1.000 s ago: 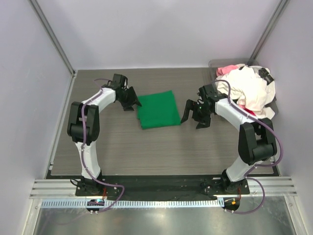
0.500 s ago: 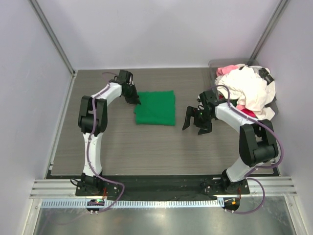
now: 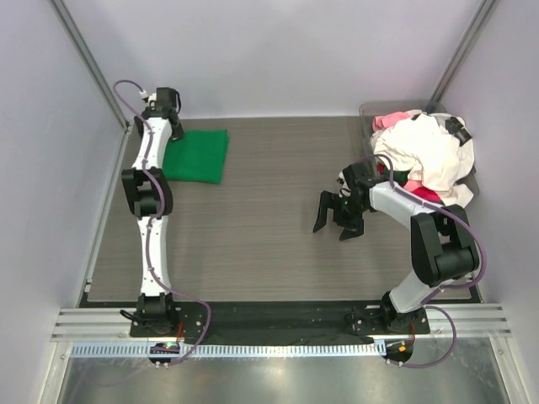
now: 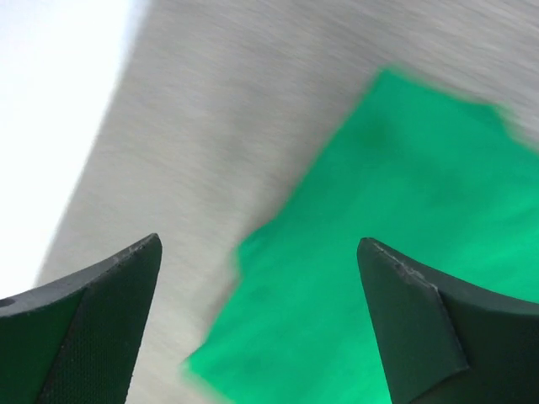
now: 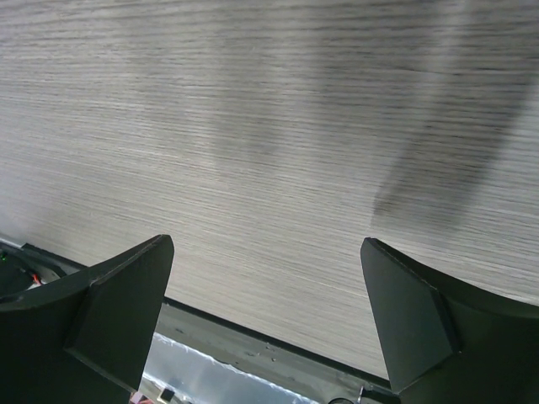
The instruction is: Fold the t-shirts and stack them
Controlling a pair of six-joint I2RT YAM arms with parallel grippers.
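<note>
I record the folded green t-shirt (image 3: 198,156) shifted from centre to the counter's (image 3: 253,236) far-left corner, so one is done; left gripper (image 4: 257,244) wide above it, right gripper (image 3: 334,220) wide and empty, remaining t-shirts (image 3: 425,151) unfolded far right.

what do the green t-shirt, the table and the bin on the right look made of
The green t-shirt looks like soft matte cloth, probably a cotton knit: it lies flat with limp folded edges. The table seems to be wood-grain laminate, grey-brown with fine straight streaks and little sheen. The bin appears to be clear hard plastic, going by its see-through rim.
</note>
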